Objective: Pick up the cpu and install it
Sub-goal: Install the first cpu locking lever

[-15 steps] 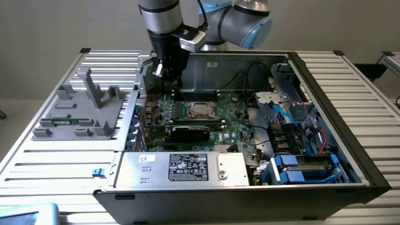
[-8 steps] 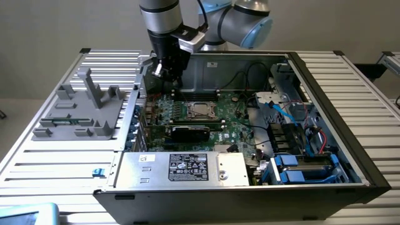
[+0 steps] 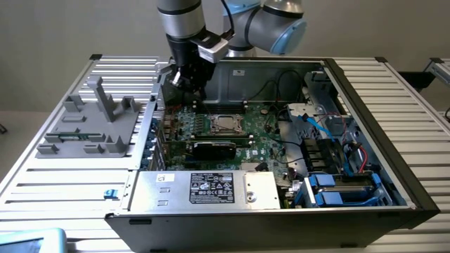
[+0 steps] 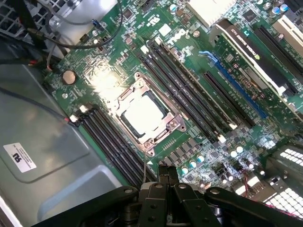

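Note:
The cpu (image 4: 142,116) lies flat inside the square metal-framed socket (image 4: 163,137) in the middle of the green motherboard, its silver top glaring under the light. In the exterior view the cpu (image 3: 225,124) sits in the centre of the open computer case. My gripper (image 3: 181,83) hangs above the board's far left corner, up and away from the socket. In the wrist view the two black fingertips (image 4: 163,176) press together, and I see nothing between them; the gripper (image 4: 168,176) is shut.
Rows of memory slots (image 4: 184,90) flank the socket on both sides. A black graphics card (image 3: 214,149) lies in front of it. Cables (image 3: 320,129) and drive bays fill the exterior view's right side of the case. A grey fixture (image 3: 91,124) stands on the table to the left.

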You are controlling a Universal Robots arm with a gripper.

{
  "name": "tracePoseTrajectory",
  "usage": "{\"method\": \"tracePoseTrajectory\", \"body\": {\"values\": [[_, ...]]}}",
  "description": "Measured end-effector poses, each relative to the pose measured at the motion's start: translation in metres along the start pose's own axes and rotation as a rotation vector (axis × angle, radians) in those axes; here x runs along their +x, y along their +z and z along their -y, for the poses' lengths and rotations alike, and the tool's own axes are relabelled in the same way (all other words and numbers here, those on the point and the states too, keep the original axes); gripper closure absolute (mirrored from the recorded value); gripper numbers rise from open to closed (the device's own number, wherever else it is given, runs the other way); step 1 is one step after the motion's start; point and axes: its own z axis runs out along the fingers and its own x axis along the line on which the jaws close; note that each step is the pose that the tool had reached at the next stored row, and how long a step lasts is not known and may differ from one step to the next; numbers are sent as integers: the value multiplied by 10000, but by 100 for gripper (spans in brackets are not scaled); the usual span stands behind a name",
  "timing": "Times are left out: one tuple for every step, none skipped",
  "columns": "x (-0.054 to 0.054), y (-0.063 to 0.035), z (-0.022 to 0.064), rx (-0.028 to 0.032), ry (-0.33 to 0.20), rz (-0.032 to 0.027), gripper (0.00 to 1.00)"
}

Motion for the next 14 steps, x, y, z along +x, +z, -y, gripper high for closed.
{"method": "tracePoseTrajectory", "body": {"values": [[-1, 4, 0, 25, 108, 44, 89], [-2, 7, 1, 86, 203, 117, 89], [-2, 9, 1, 172, 291, 211, 89], [-2, 12, 1, 255, 375, 303, 89], [-3, 13, 1, 318, 464, 377, 89], [-3, 14, 1, 354, 556, 424, 89], [-3, 15, 1, 365, 662, 449, 89], [-3, 14, 1, 362, 776, 463, 89], [-3, 13, 1, 356, 891, 469, 89], [-3, 14, 1, 347, 1018, 473, 89], [-3, 15, 1, 338, 1141, 475, 89], [-3, 15, 1, 329, 1261, 477, 89], [-4, 15, 1, 321, 1383, 479, 89], [-3, 15, 1, 314, 1487, 478, 89]]}}
